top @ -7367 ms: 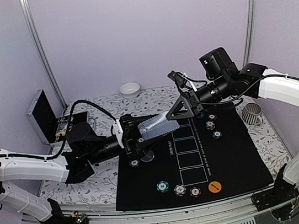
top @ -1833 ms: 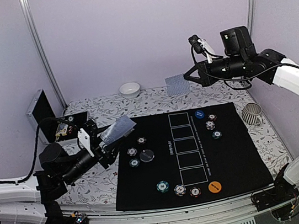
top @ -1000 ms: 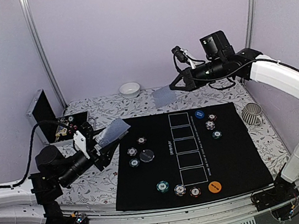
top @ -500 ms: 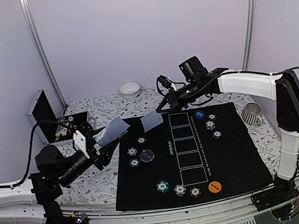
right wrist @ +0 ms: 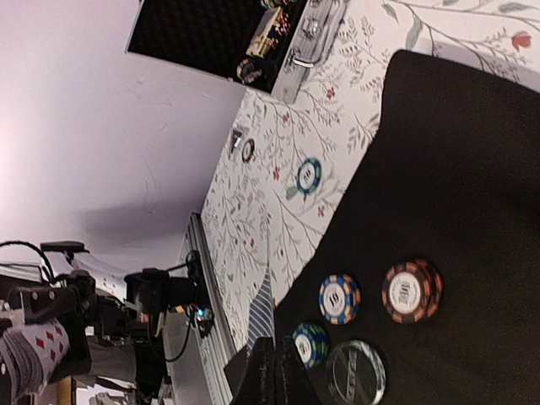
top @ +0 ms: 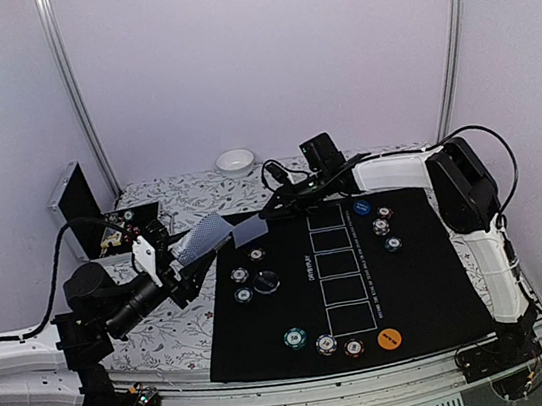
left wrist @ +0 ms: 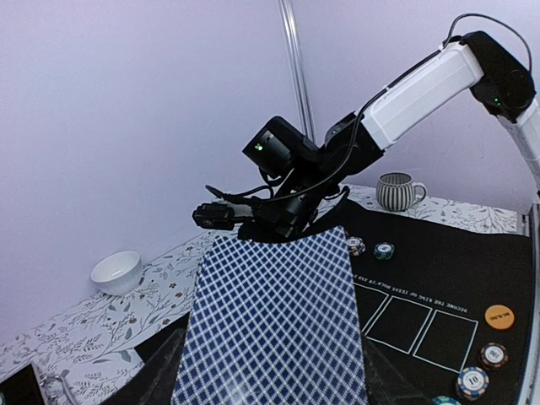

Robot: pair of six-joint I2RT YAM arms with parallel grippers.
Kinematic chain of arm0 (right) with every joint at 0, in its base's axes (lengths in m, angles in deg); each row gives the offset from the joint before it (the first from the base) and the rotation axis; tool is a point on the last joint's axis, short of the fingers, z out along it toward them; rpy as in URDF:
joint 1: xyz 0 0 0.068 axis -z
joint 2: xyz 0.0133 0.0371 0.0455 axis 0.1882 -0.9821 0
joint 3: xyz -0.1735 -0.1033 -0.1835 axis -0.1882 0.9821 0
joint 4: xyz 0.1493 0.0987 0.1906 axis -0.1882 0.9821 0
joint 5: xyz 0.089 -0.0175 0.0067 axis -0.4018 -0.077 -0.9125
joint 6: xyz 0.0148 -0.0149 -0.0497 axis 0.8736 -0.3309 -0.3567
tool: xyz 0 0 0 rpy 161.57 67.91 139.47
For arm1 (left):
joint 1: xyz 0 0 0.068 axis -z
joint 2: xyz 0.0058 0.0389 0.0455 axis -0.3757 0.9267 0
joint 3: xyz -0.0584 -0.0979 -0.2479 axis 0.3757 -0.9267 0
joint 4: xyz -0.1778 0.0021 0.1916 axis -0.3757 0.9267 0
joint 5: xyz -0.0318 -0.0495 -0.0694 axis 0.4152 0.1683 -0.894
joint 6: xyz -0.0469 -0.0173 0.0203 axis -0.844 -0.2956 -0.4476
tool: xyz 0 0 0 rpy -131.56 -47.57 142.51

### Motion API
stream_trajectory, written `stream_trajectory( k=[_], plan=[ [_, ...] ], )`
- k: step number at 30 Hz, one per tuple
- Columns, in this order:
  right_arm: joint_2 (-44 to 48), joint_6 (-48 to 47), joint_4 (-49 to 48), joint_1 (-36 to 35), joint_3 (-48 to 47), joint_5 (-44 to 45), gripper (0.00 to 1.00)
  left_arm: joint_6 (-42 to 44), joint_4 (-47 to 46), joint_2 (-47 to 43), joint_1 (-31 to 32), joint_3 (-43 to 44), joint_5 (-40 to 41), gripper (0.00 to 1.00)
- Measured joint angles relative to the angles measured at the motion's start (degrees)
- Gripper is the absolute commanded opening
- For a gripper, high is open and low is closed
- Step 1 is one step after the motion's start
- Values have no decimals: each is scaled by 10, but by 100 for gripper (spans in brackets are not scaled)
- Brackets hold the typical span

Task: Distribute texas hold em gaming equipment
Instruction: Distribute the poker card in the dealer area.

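The deck of playing cards (top: 204, 241) (left wrist: 274, 316) sits above the left edge of the black mat (top: 414, 284), clamped between the fingers of the left gripper (top: 186, 260). It is tilted, with its blue-and-white lattice back facing up. Just to its right, the right gripper (top: 267, 212) (right wrist: 266, 371) is pinched tight on a single card (top: 246, 230) (right wrist: 262, 308), which the right wrist view shows edge-on as a thin striped sliver. The left arm lies drawn back at the near left, its forearm angled up toward the far right. The right arm reaches far leftward, its white forearm stretched low and nearly level along the mat's far edge, its upper link folded upright on the right. Below the card, on the mat's left part, lie three round striped-edge poker chips (top: 240, 275) and a glossy dark disc (top: 266, 282). A flat blue disc (top: 361, 208) and more chips lie at the far right. Near the front edge, an orange disc (top: 390, 339) ends a row of three chips. The mat is matte, printed with a column of white rectangles, and rests on a floral tablecloth (top: 168, 329). On the cloth stand a smooth white bowl (top: 235, 162) at the far side, a ribbed striped mug (top: 459, 205) at the right and an open foam-lined metal case (top: 77, 205) at the far left.
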Motion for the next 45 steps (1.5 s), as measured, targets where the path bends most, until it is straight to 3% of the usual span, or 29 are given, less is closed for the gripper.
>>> stream_trajectory(
  k=[12, 26, 35, 41, 45],
  plan=[
    [-222, 141, -90, -29, -196, -21, 2, 0, 23, 0, -2, 7, 3, 56],
    [-264, 245, -154, -49, -236, 43, 4, -7, 40, -11, -3, 9, 13, 56],
    [-252, 257, -174, -50, -179, 90, 38, -7, 50, -11, -3, 18, 13, 56],
    [-198, 232, -154, -50, -129, 122, 53, -9, 53, -10, -3, 19, 13, 56],
    [-144, 188, -117, -49, -124, 155, 73, -11, 54, -7, -3, 21, 12, 56]
  ],
)
